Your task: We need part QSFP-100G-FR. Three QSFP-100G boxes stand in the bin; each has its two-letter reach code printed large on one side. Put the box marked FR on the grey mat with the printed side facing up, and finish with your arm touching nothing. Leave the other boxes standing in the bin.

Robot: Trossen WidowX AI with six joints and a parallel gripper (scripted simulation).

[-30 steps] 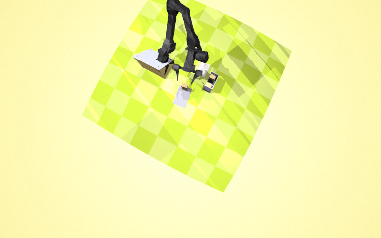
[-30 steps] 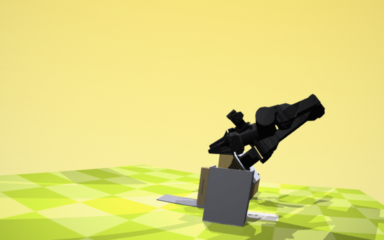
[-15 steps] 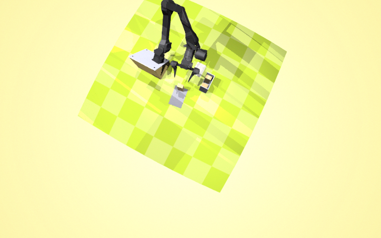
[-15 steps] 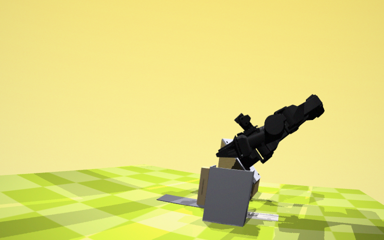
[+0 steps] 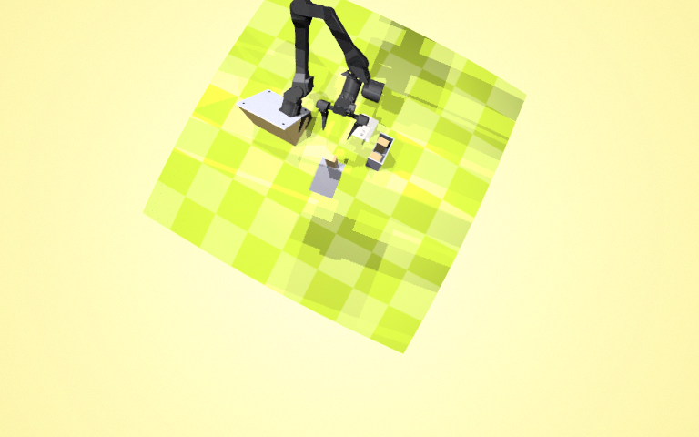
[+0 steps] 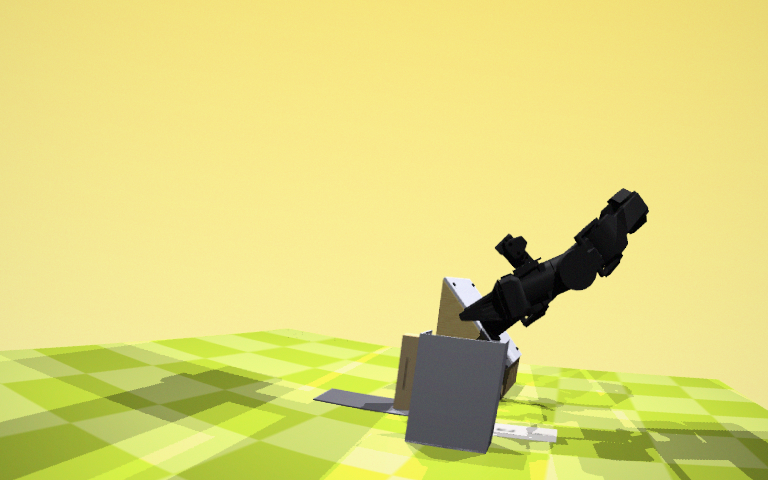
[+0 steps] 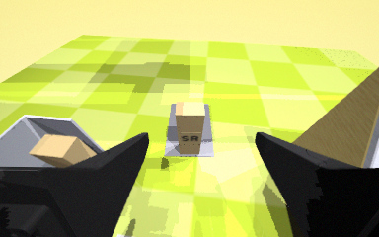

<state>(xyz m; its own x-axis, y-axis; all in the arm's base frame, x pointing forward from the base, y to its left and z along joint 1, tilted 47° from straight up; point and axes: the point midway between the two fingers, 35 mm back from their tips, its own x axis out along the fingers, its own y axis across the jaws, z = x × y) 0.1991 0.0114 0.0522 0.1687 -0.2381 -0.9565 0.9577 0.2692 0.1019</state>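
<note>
My gripper is open and empty, its fingers wide apart. In the wrist view, a tan box shows between and beyond the fingertips, not touching them. It stands upright on the near end of the grey mat, with the letters SR on its side facing the wrist camera. The grey bin holds two tan boxes, one at one end and one at the other. Their letters cannot be read.
A white sheet with dark marks lies beside the bin, partly under the gripper in the top view. The arm's base block, with brown sides and a white top, stands on the other side of the mat from the bin.
</note>
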